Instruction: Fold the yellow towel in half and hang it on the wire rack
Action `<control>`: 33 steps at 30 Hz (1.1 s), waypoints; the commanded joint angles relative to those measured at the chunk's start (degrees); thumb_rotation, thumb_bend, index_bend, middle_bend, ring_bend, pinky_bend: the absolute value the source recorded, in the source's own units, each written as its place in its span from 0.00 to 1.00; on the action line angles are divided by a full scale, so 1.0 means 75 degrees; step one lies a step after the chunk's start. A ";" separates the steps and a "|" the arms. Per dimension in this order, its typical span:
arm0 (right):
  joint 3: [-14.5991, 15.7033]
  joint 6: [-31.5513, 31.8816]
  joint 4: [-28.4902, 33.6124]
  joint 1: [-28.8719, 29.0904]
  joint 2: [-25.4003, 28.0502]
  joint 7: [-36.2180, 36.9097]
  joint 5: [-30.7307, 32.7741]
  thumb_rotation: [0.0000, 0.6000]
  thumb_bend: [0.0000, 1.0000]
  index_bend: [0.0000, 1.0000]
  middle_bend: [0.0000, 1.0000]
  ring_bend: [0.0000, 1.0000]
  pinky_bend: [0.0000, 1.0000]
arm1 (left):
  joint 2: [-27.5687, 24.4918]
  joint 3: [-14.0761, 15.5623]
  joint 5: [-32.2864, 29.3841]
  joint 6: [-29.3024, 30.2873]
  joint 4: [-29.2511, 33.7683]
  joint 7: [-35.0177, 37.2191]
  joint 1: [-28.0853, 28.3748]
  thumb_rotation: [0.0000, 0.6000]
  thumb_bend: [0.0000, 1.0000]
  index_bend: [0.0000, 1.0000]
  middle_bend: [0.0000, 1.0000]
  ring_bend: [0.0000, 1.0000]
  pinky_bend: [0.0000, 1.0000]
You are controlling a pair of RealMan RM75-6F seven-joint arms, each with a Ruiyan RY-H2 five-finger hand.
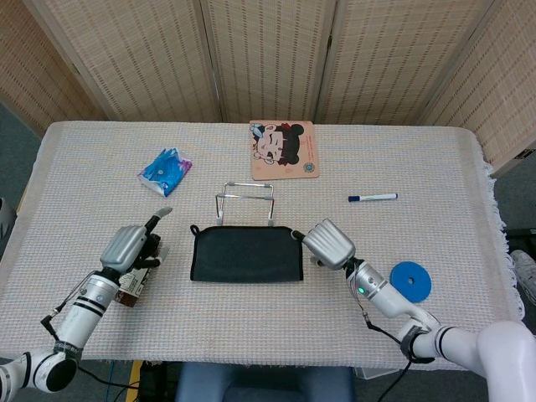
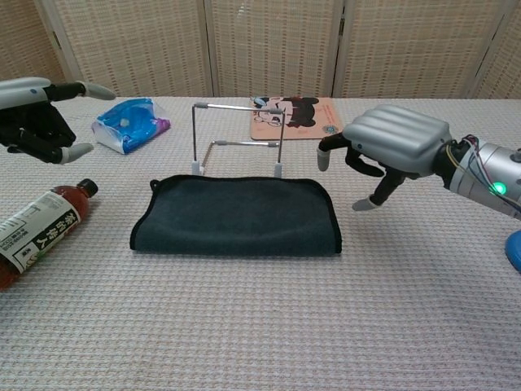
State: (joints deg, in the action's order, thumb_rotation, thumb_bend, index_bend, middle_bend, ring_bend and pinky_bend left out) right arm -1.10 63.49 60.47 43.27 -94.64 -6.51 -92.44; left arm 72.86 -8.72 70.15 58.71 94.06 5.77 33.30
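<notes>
Chest view shows the folded towel [image 2: 236,216], its dark side out, lying flat on the woven tablecloth [image 2: 269,326] just in front of the upright wire rack [image 2: 237,138]. The left hand [image 2: 37,114] and right hand [image 2: 391,151] hover on either side of the towel, apart from it, fingers spread and holding nothing.

We think this is a test room set up for a robot, not a real home; woven folding screens [image 1: 268,59] stand all along the 12 o'clock side, closing off the space; the table [image 1: 435,167] wears a plain woven cloth with a fringe at 3 o'clock; odd things lie spread out on it like practice props: a cartoon mat [image 1: 284,150] at 12 o'clock, a marker pen [image 1: 373,198], a blue disc [image 1: 410,281] at 4 o'clock, a blue packet [image 1: 165,171] at 10 o'clock, a drink bottle [image 2: 39,231] at 8 o'clock.
</notes>
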 commanded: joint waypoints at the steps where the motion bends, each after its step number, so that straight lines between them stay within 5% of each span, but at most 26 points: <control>1: 0.0255 -0.0021 -0.0368 -0.0019 -0.0102 0.0032 -0.0279 1.00 0.05 0.39 0.87 0.94 1.00 | -0.0108 0.0082 0.0086 0.0163 0.0103 0.0004 -0.0146 1.00 0.49 0.09 0.96 0.80 0.92; 15: 0.0484 -0.0102 -0.2159 0.0313 -0.1167 0.0449 -0.0789 1.00 0.10 0.43 0.88 0.95 1.00 | -0.0305 0.0146 0.0098 0.0271 0.0176 0.0122 -0.0432 1.00 0.48 0.09 0.96 0.80 0.92; 33: 0.0427 -0.0018 -0.2737 0.0511 -0.1646 0.0617 -0.0816 1.00 0.15 0.44 0.88 0.95 1.00 | -0.0345 0.0065 0.0128 0.0221 0.0183 0.0197 -0.0485 1.00 0.48 0.09 0.96 0.80 0.92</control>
State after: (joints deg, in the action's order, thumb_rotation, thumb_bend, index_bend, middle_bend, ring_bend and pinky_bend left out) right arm 2.10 63.37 39.95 47.09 -106.97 -1.87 -98.55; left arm 70.26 -8.23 71.10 60.36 95.43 7.25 29.67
